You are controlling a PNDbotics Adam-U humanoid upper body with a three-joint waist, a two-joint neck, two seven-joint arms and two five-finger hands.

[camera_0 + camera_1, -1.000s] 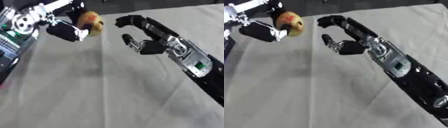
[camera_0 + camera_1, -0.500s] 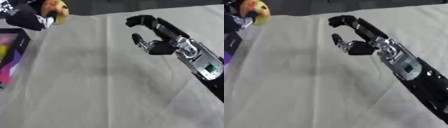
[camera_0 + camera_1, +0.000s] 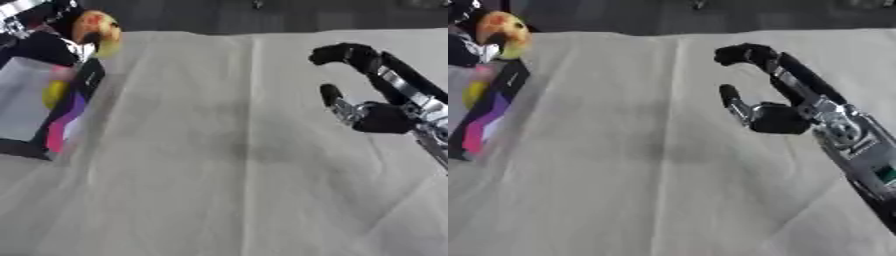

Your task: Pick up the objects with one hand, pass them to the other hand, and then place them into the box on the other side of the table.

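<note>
Yellow and orange, the round fruit-like object (image 3: pixel 94 31) sits in my left hand (image 3: pixel 54 36) up at ten o'clock, my fingers curled around it, seen above the far right corner of the box (image 3: pixel 39 107) that lies open along the left edge of the surface (image 3: pixel 227 165). A second ago that hand was nearer the middle of the cloth with the object facing my right hand; since then it has swung out leftward, and the box, with its purple and pink side and something yellow inside, has come into view beneath it. So the handover looks finished and only the drop remains, as I judge it. My right hand (image 3: pixel 776 117) hangs at three o'clock above the cloth, empty, fingers curved and thumb apart, holding nothing and well apart from the object.
</note>
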